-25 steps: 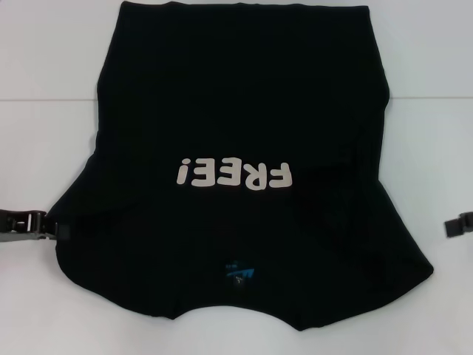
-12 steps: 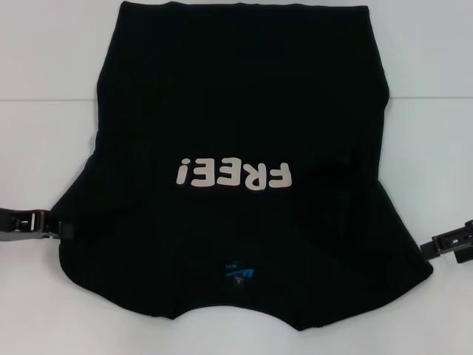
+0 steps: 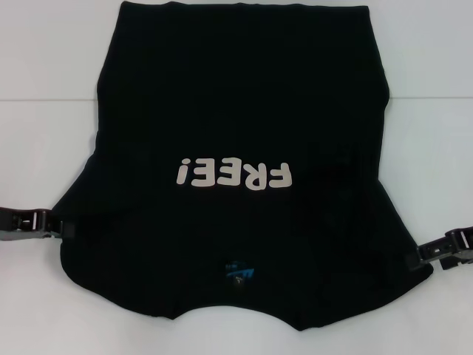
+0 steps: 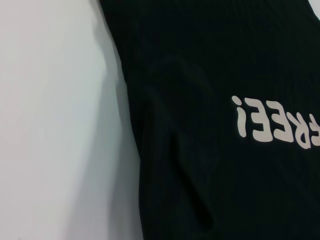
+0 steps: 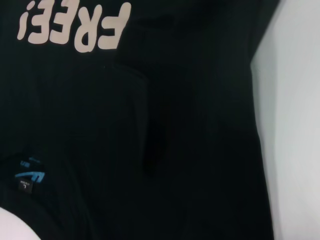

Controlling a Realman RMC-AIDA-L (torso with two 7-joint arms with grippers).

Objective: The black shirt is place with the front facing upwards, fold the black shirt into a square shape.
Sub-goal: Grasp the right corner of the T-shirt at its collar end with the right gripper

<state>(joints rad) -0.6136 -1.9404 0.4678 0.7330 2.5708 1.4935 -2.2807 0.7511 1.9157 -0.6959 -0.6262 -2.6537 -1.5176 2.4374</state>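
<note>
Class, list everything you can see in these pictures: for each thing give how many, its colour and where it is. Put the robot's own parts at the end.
black shirt: one, black, spread flat front up across the middle of the table, collar toward the robot.
"FREE!" lettering: one word, white, on the shirt's front, upside down from the head view.
neck label: one, blue, inside the collar at the near edge.
table: one, white, under and around the shirt.
left gripper: one, black, at the shirt's left sleeve edge.
right gripper: one, black, at the shirt's right sleeve edge.
</note>
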